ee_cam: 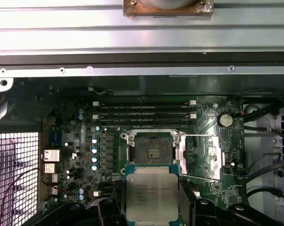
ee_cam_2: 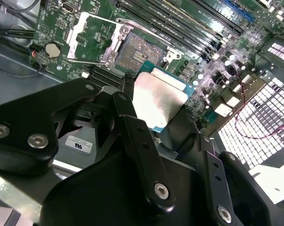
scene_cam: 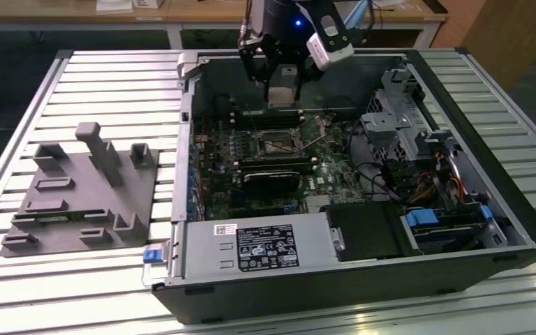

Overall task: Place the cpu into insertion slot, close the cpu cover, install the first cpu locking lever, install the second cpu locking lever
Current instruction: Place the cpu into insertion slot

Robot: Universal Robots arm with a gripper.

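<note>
Steel tower case (scene_cam: 491, 202) lies open on the slatted worktop (scene_cam: 109, 77), green motherboard (scene_cam: 217, 167) inside. Gripper (scene_cam: 283, 98) hangs over it, fingers (ee_cam: 186, 200) pinching the cpu (ee_cam: 151, 195) by opposite edges near the bare insertion slot (ee_cam: 153, 149); cpu cover (ee_cam: 183, 157) flipped open. Chip looks light, rigid, slick-topped, probably fragile underneath: edges only.
</note>
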